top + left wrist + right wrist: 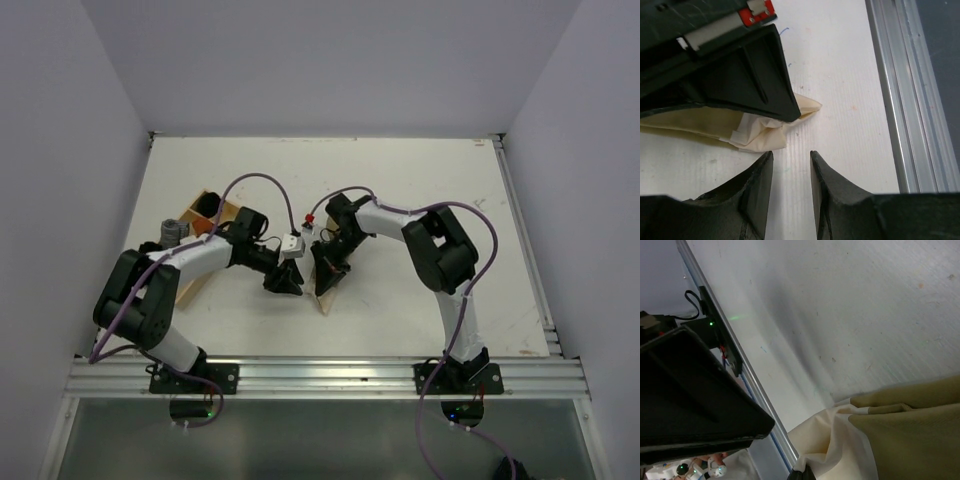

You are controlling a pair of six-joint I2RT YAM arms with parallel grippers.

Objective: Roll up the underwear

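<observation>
Starting upper left in the top view, a wooden box (226, 212) stands on the white table (450, 190). Near centre, the left gripper (791, 159) is released, its black wedge fingers (760, 187) apart over bare, finely ribbed tabletop. Just right, the right gripper (786, 113) is clenched on the underwear (760, 134), soft creased cloth at centre frame: cream folds bunched at the tip, olive beside them.

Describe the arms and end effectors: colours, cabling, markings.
The left arm and right arm have black joints and white links, and each carries a looping purple cable. The left end effector and right end effector are matte black with tapered wedge fingers. A small red patch marks the right one, beside a white strip.
</observation>
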